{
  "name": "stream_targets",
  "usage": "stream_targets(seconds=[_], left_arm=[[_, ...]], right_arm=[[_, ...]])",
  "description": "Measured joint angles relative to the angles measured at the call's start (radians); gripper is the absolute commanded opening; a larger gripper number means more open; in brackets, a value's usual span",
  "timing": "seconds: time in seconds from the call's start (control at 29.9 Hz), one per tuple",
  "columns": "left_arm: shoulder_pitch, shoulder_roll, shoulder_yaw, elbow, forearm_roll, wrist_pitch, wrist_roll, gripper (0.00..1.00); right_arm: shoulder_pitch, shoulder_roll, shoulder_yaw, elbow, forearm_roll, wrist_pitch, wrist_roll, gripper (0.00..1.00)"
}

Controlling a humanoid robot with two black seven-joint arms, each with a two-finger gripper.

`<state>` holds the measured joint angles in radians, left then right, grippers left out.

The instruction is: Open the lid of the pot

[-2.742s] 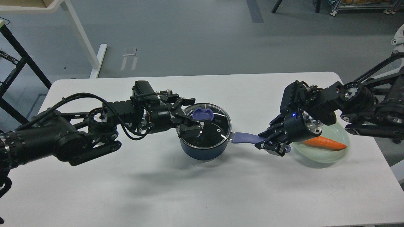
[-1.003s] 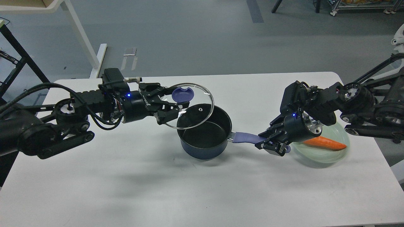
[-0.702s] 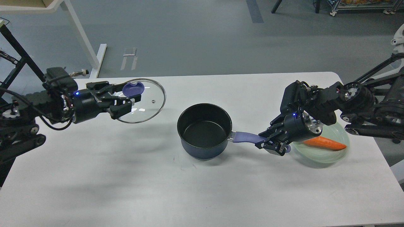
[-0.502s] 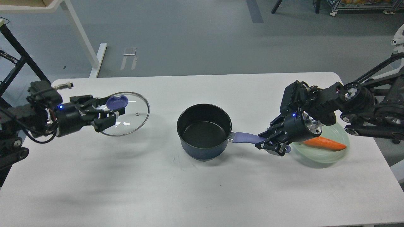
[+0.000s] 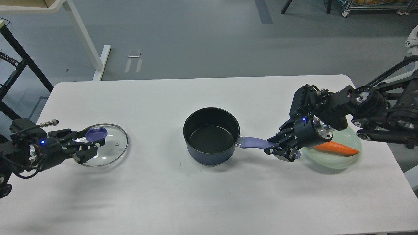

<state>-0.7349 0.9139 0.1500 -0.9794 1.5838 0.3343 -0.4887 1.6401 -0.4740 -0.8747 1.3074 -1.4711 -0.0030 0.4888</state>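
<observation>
The lid is sitting off the pot, well apart from it, low over the left part of the desk; can't tell whether it's touching the surface. Its knob is facing up w/ the vent hole to its right. The left claw is gripping the lid at the knob, one finger above the glass & one at the rim below, arm coming in from the left edge.

The pot is standing uncovered near the desk's middle, black inside showing, nothing in it. Its handle is pointing right. The right claw is clamping the handle's far end, fingers closed on both sides of it, a blue light glowing on the wrist.

Just beside that claw, to the right, a pale green plate is lying on the desk w/ a carrot resting across it; the right arm is partly covering the plate's back edge.
</observation>
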Motion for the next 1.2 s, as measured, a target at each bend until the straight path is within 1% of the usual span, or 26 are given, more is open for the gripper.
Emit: stream_targets(seconds=[0.1,0.13,0.17,0.2,0.23,0.43,0.5,0.53,0.57,0.6,0.64,0.67,0.7,0.84,0.94,1.07,1.2], left_arm=[[0.011,-0.026,0.0,0.026,0.0,0.001,0.0,0.38],[0.015,-0.031,0.0,0.035,0.0,0.002,0.0,0.43],[0.018,-0.035,0.0,0.043,0.0,0.003,0.0,0.53],[0.02,-0.038,0.0,0.047,0.0,0.005,0.0,0.67],[0.021,-0.041,0.0,0.05,-0.001,0.006,0.0,0.77],[0.02,-0.049,-0.001,0.053,-0.002,0.009,0.0,0.82],[0.017,-0.049,-0.003,0.052,-0.002,0.009,0.0,0.85],[0.016,-0.049,-0.007,0.052,-0.003,0.009,0.0,0.87],[0.015,-0.048,-0.011,0.052,-0.005,0.009,0.0,0.89],[0.014,-0.047,-0.013,0.051,-0.011,0.009,0.0,0.93],[0.013,-0.046,-0.016,0.051,-0.023,0.009,0.0,0.96],[0.011,-0.045,-0.017,0.051,-0.044,0.009,0.0,0.98],[0.008,-0.045,-0.019,0.051,-0.072,0.009,0.0,0.99],[-0.036,-0.043,-0.021,0.051,-0.23,0.006,0.0,0.99],[-0.089,-0.039,-0.02,0.05,-0.381,-0.006,0.0,0.99],[-0.144,-0.04,-0.02,0.05,-0.562,-0.033,0.0,0.99],[-0.187,-0.048,-0.022,0.053,-0.781,-0.078,0.0,0.99]], right_arm=[[-0.001,0.0,0.0,-0.001,0.0,0.0,0.0,0.27],[-0.002,-0.001,0.0,-0.001,0.0,0.0,0.0,0.28],[-0.002,-0.002,0.0,-0.001,0.0,0.0,0.0,0.3],[-0.002,-0.002,0.0,-0.001,0.0,0.0,0.0,0.33],[-0.002,-0.003,0.0,-0.001,0.0,0.0,0.0,0.35],[-0.001,-0.005,0.001,-0.001,0.0,0.0,0.0,0.47],[0.0,-0.005,0.004,0.0,0.003,0.0,0.0,0.54],[0.0,-0.006,0.005,0.0,0.005,0.0,0.0,0.59],[0.0,-0.006,0.006,0.001,0.006,0.0,0.0,0.68],[0.0,-0.008,0.007,0.001,0.008,0.0,0.0,0.76],[0.0,-0.009,0.009,0.001,0.01,-0.001,0.0,0.82],[0.0,-0.01,0.011,0.001,0.013,-0.002,0.0,0.88],[0.0,-0.013,0.015,0.001,0.015,-0.002,0.0,0.95],[0.0,-0.052,0.05,0.001,0.038,-0.003,0.0,0.98],[-0.001,-0.116,0.11,-0.003,0.102,-0.003,0.0,0.98],[-0.055,-0.233,0.25,-0.017,0.236,-0.001,0.0,0.99],[-0.186,-0.307,0.466,-0.068,0.394,0.0,0.0,0.99]])
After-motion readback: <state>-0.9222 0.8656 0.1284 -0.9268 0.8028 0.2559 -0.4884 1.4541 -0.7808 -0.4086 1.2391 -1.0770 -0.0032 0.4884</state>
